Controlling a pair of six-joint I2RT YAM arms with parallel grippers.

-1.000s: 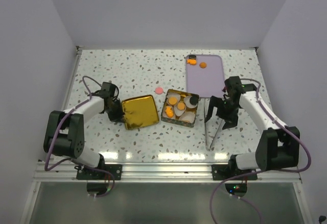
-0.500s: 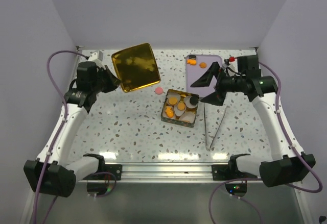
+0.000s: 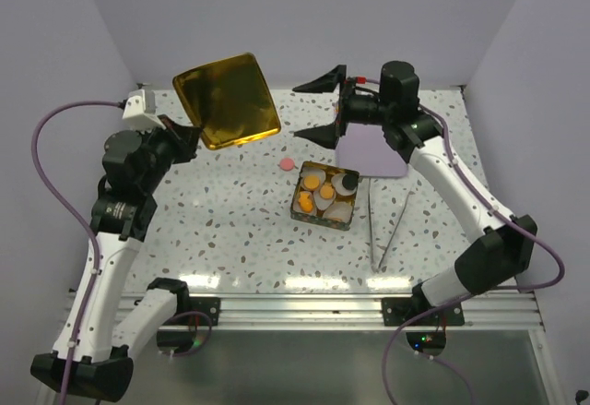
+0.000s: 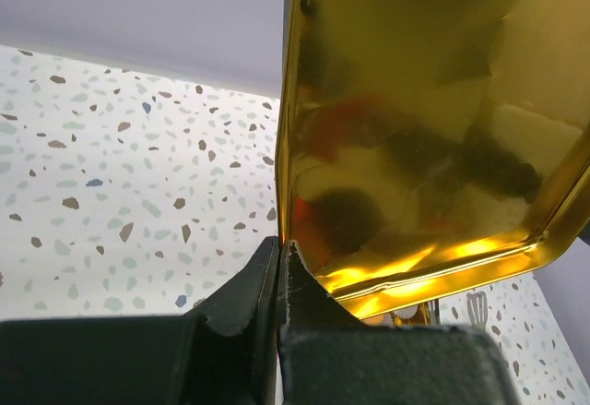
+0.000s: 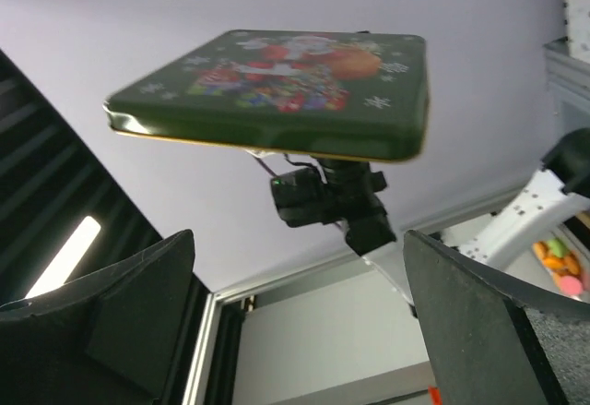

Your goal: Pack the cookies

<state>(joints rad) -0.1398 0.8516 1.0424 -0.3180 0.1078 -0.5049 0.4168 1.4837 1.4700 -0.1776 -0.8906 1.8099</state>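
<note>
The open gold tin (image 3: 300, 204) sits mid-table and holds several orange cookies (image 3: 313, 182), a black one (image 3: 348, 180) and white paper cups. A pink cookie (image 3: 288, 163) lies on the table just left of the tin. My left gripper (image 3: 191, 135) is raised high and shut on the edge of the square gold tin lid (image 3: 226, 101). In the left wrist view the jaws (image 4: 281, 244) pinch the lid's rim (image 4: 424, 128). My right gripper (image 3: 320, 107) is raised, open and empty, and points left toward the lid. In the right wrist view the gripper (image 5: 295, 313) faces the lid's green printed top (image 5: 286, 91).
A purple tray (image 3: 373, 158) lies at the back right, partly hidden under my right arm. Metal tongs (image 3: 387, 230) lie on the table right of the tin. Walls close the table on the left, back and right.
Both arms have risen. The left gripper has lifted the lid higher and further left. The right gripper has swung up and left over the tray, covering the cookies there.
</note>
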